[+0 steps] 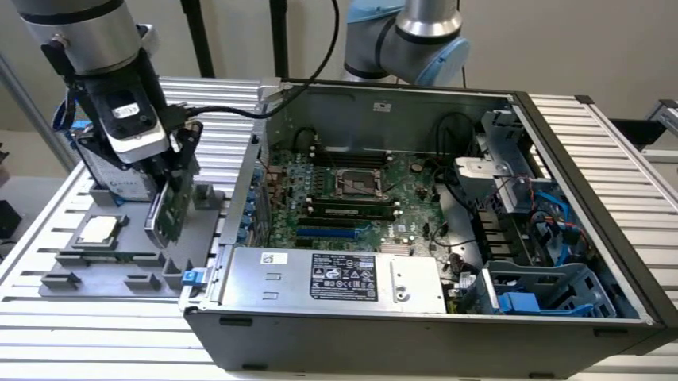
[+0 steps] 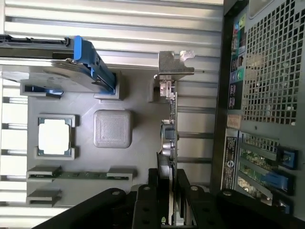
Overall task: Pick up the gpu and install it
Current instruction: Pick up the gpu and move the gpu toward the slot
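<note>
While the jaws pinch the gpu point(image 1: 170, 202) upright by its upper edge, the card stands over the grey tray point(image 1: 106, 270) on the table point(image 1: 106, 349), between the open computer case point(image 1: 424, 333) and the table's edge at the exterior view's left. A straight, untilted lift looks safest against snagging the tray.

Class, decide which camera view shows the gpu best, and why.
The wrist view: the gpu stands edge-on, silver bracket clear, clamped in the gripper. The exterior view shows its green face, partly behind the gripper.
</note>
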